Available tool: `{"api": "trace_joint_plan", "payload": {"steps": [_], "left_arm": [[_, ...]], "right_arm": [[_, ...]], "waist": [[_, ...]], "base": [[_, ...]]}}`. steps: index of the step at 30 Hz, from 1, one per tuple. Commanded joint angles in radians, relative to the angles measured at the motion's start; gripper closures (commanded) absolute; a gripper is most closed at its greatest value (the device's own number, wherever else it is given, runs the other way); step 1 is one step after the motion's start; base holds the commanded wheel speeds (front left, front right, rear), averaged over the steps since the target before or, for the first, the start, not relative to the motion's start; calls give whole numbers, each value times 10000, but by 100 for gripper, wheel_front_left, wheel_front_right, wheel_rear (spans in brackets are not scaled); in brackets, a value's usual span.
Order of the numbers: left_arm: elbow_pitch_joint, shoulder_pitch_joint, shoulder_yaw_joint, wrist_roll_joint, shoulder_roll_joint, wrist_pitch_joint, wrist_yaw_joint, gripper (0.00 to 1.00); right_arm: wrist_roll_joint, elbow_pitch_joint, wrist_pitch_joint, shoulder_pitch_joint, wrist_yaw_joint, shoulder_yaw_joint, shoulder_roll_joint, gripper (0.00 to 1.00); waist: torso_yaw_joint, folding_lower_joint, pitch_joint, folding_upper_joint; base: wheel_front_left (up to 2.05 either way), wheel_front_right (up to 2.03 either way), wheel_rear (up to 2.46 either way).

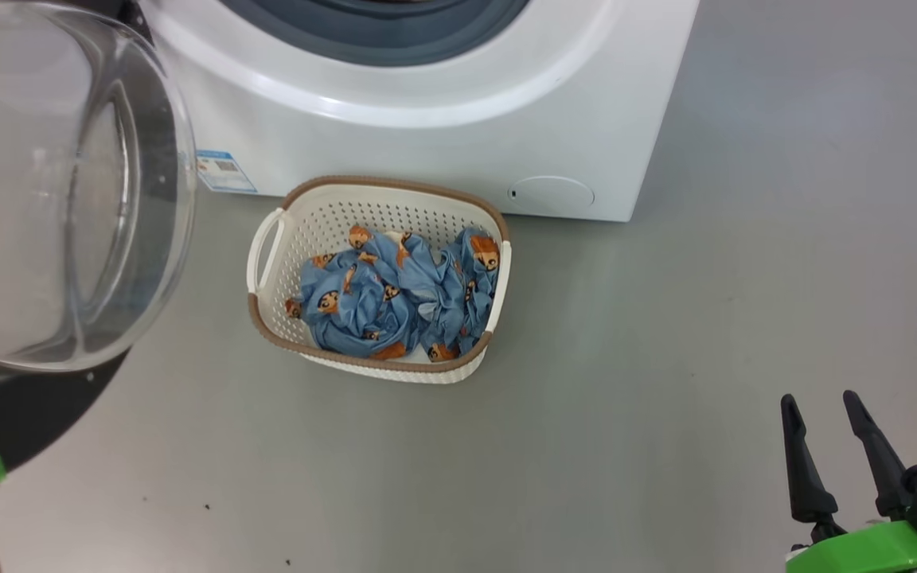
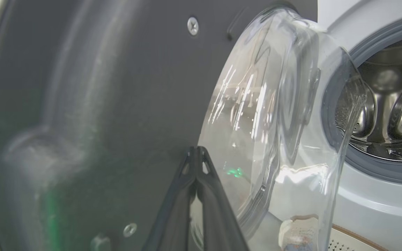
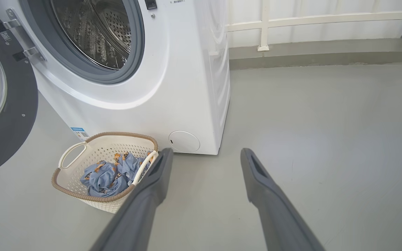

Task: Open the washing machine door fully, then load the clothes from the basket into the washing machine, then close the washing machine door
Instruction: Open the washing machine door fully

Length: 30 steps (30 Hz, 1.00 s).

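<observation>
Because the washing machine door (image 3: 16,115) stood swung wide, the drum (image 3: 96,31) of the washing machine (image 1: 427,135) was free for loading. The left gripper (image 2: 196,151), fingers pressed together, pointed at the door's inner face, I think to push it. The right gripper (image 3: 206,153) hung spread and empty well to the right of the basket (image 1: 267,318), which held the clothes (image 1: 395,294) before the machine.

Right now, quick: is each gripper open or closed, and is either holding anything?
Left gripper: closed, nothing between its fingers, close by the washing machine door.
Right gripper: open, empty.
</observation>
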State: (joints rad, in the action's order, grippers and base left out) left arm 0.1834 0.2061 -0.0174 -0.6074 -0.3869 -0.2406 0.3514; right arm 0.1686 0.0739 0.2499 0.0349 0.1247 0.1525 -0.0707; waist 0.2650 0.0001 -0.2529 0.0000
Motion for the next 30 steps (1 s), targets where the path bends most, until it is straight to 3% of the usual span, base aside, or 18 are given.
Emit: {"api": "trace_joint_plan", "payload": {"steps": [1,20,30], "left_arm": [[119,507,-679,-102,-731,-94,-68,100],[3451,2484,-1998,-362,-1371,-208,-1360,100],[3753,2445,-2811,545,-961,-211,-2062,100]], "right_arm": [[-50,-287,118,-245,60,-175,-167,0],[30,-325,118,-556,60,-211,-421,0],[3,-326,118,-597,60,-244,-370,0]], "waist": [[33,-1,-228,0],[-91,-1,-734,0],[-174,-1,-595,0]], "base": [[0,0,0],[0,0,0],[0,0,0]]}}
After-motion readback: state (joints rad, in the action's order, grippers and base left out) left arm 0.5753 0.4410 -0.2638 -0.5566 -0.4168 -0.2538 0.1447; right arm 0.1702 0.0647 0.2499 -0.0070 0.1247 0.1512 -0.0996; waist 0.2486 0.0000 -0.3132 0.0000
